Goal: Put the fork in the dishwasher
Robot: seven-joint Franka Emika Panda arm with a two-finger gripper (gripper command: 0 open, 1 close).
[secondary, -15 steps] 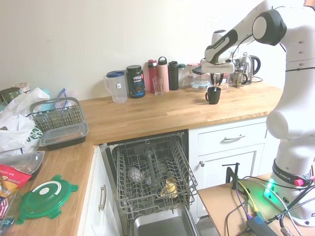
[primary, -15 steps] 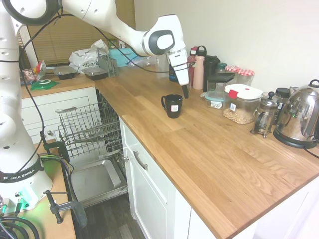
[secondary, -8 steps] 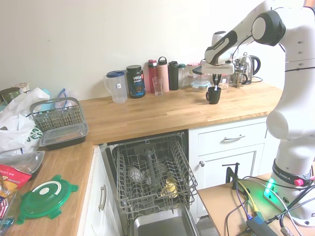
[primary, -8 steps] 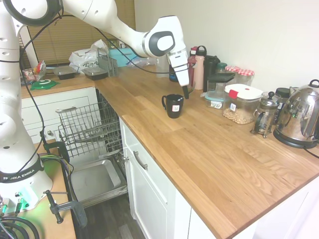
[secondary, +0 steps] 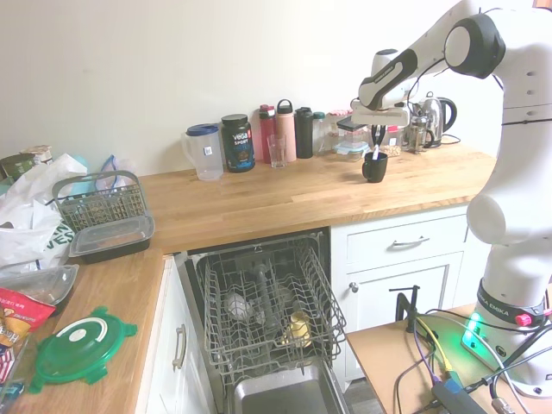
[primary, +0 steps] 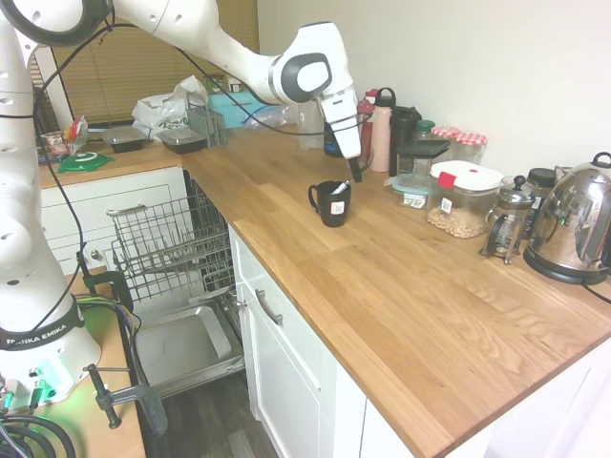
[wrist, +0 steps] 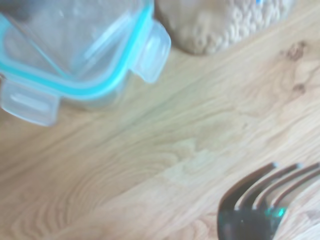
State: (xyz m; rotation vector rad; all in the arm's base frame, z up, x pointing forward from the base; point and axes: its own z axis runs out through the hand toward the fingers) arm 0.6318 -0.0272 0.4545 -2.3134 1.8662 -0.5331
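The fork (primary: 340, 187) stands nearly upright in the black mug (primary: 331, 203) on the counter (primary: 401, 277), handle down, tines up and tipped toward the gripper (primary: 356, 175), which hangs just above at about one o'clock. I judge the gripper clenched on the fork's top, though that is hard to confirm. The dishwasher (primary: 172, 250) lies well apart at eight o'clock.

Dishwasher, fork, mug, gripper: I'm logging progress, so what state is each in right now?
dishwasher: door dropped open, rack pulled out.
fork: tilted, held by the gripper, its lower end inside the mug.
black mug: upright on the counter.
gripper: shut on the fork.
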